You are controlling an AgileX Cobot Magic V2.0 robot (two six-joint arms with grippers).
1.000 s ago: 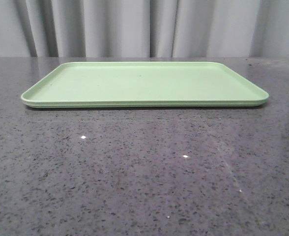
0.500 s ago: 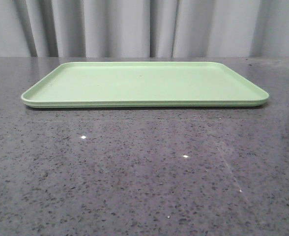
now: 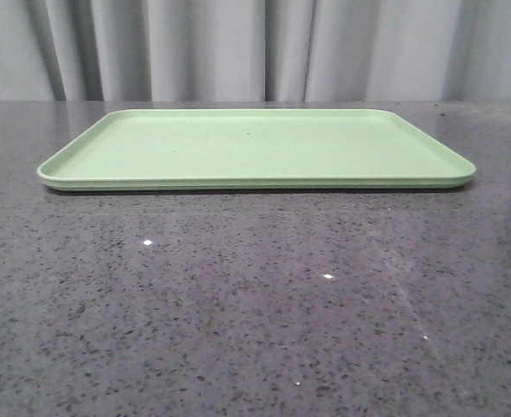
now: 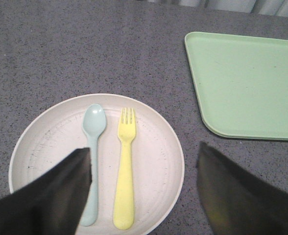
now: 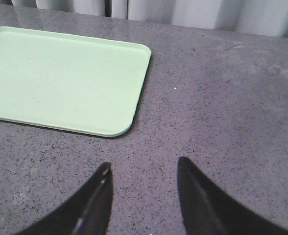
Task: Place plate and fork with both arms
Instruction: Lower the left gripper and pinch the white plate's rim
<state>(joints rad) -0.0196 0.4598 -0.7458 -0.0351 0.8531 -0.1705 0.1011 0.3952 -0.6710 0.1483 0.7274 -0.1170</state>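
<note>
While the fork (image 4: 125, 169) lies beside a blue spoon (image 4: 91, 156) on the plate (image 4: 46, 147) (tray (image 3: 255, 148) bare), both end effectors, left (image 4: 144, 181) and right (image 5: 143, 191), hover spread.

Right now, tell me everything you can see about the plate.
The plate shows only in the left wrist view. It is round and shallow, cream with faint dark speckles, a raised rim and faint rings inside; it looks like plastic. It sits flat on the dark speckled table, apart from the green tray. A yellow fork and a pale blue spoon lie side by side in it, not touching each other. The open left gripper is above it, one finger hiding part of the plate.
</note>
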